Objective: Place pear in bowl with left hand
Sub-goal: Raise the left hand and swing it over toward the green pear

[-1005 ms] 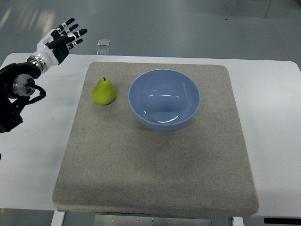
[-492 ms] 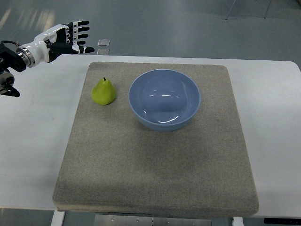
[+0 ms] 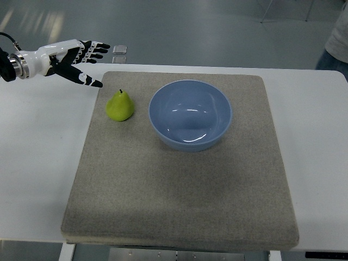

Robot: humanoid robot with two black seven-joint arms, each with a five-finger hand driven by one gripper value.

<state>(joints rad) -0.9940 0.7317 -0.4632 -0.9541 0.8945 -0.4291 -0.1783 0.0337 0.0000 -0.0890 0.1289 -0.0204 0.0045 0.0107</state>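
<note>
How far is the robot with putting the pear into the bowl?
Nothing is finished yet. The green pear stands on the grey mat, left of the empty blue bowl. The left hand, fingers spread, hovers beyond the pear, holding nothing. Grasping, lifting and placing all remain.

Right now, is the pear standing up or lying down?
Standing up. The pear rests on its wide bottom on the mat, stem pointing up, left of the bowl.
</note>
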